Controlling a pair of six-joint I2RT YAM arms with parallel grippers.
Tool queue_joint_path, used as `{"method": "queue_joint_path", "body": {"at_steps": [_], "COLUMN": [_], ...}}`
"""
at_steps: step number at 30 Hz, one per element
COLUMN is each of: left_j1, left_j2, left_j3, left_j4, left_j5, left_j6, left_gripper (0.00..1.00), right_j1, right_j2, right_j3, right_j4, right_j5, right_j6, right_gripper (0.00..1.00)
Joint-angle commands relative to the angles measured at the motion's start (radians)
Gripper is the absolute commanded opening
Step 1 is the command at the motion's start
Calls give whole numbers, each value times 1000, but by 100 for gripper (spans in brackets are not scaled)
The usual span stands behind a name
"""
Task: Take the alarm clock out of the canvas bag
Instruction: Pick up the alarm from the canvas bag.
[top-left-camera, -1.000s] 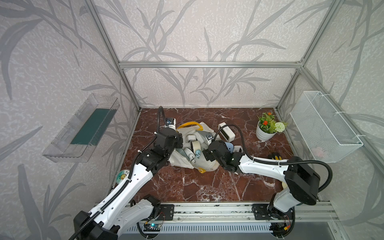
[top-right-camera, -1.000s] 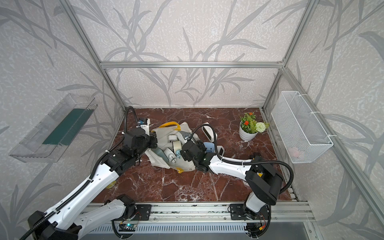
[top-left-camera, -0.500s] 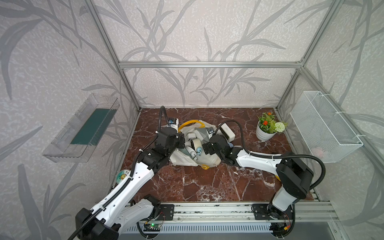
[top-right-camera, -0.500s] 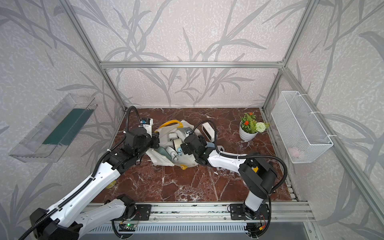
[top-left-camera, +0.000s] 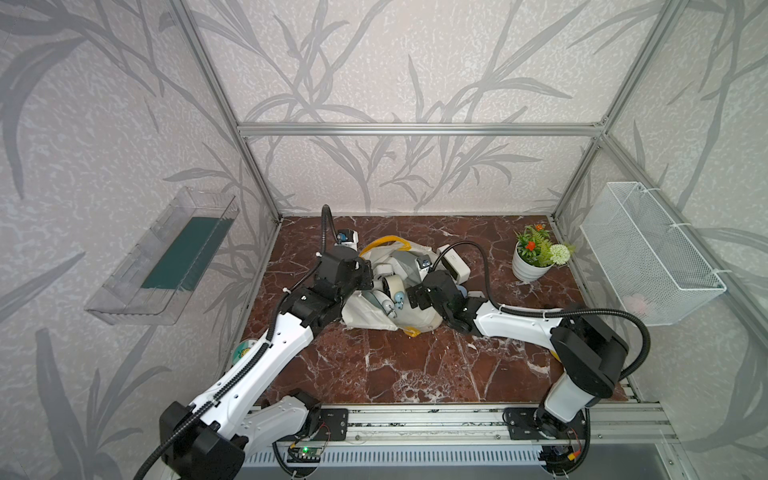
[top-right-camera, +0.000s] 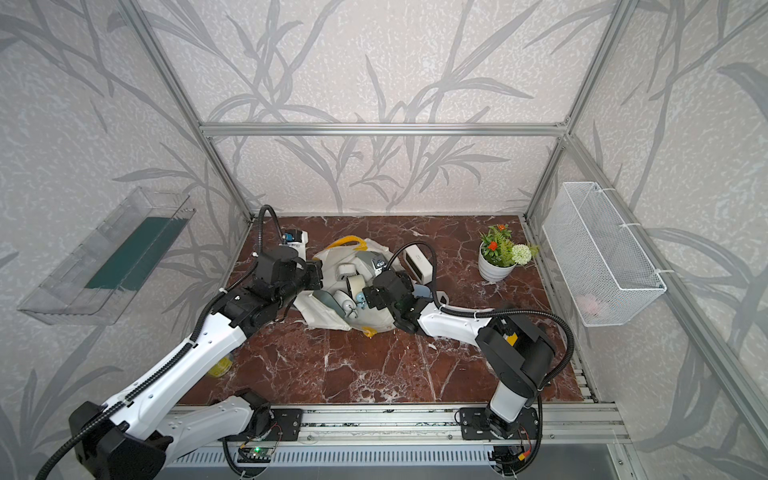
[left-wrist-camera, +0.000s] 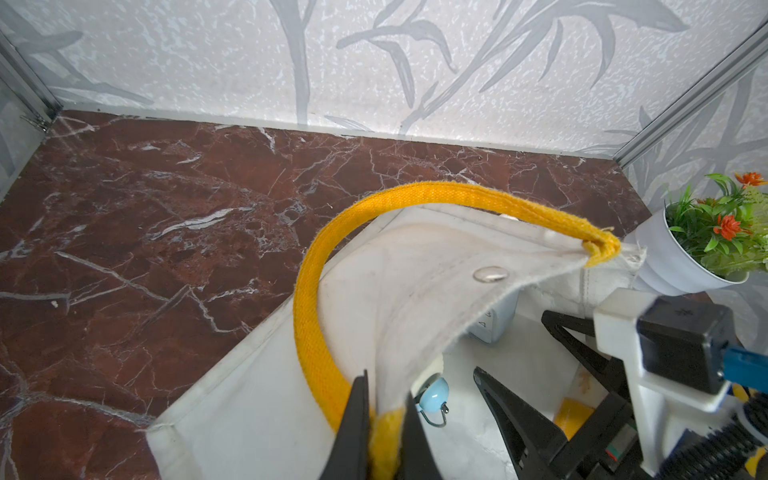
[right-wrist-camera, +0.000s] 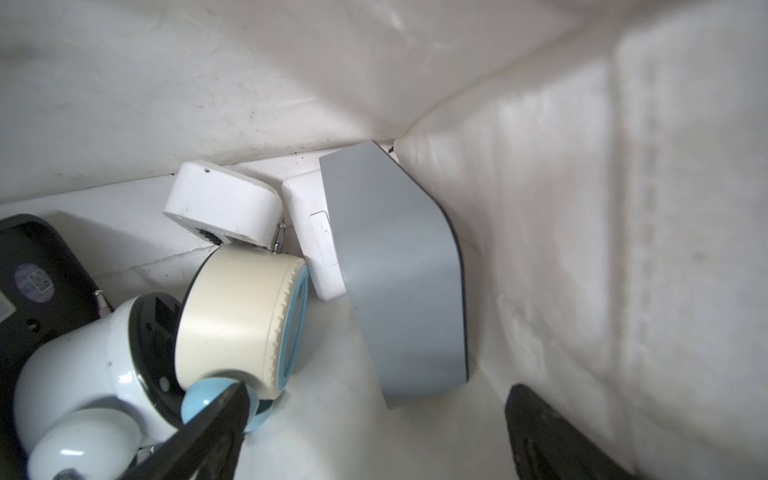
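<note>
A cream-white canvas bag (top-left-camera: 365, 318) lies slumped on its side on a red marble table (top-left-camera: 415, 365), with both robot arms at its mouth. The left gripper (left-wrist-camera: 384, 399) is clamped tight on the bag's rim where the yellow strap handle (left-wrist-camera: 316, 266) joins it, lifting the cloth so the mouth gapes. The right gripper (right-wrist-camera: 379, 388) is inside the bag with its jaws spread wide, holding nothing. Deep inside, several clocks lie heaped in a corner: a round cream alarm clock (right-wrist-camera: 232, 316) with a pale blue front rim, a white twin-bell clock (right-wrist-camera: 79, 374) beside it, a grey wedge-shaped clock (right-wrist-camera: 399, 282) and two small white boxes (right-wrist-camera: 220, 203) behind. The cream clock looks light, hard-shelled and smooth, so it could roll or slip; gripping across its ridged barrel seems safer than its small blue bell. The bag is soft and would likely sag shut if released. No clock face is readable, and the pictures do not show which clock is meant. A black object (right-wrist-camera: 33, 266) is cut off at the frame edge. Whether the right finger (right-wrist-camera: 208, 419) touches the blue bell cannot be told.
</note>
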Motion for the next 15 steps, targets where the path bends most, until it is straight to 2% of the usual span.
{"method": "queue_joint_path", "body": {"at_steps": [1,15], "left_j1": [2,2], "left_j2": [14,36], "left_j3": [52,85], "left_j4": [12,4], "left_j5": [34,103], "left_j6": [-48,-43], "left_gripper": [0,0], "right_j1": [-5,-4], "right_j2": [-36,9], "right_j3": [-18,24], "right_j4": [58,59], "right_j5": [0,-3], "right_j6": [-33,-216], "right_gripper": [95,94]}}
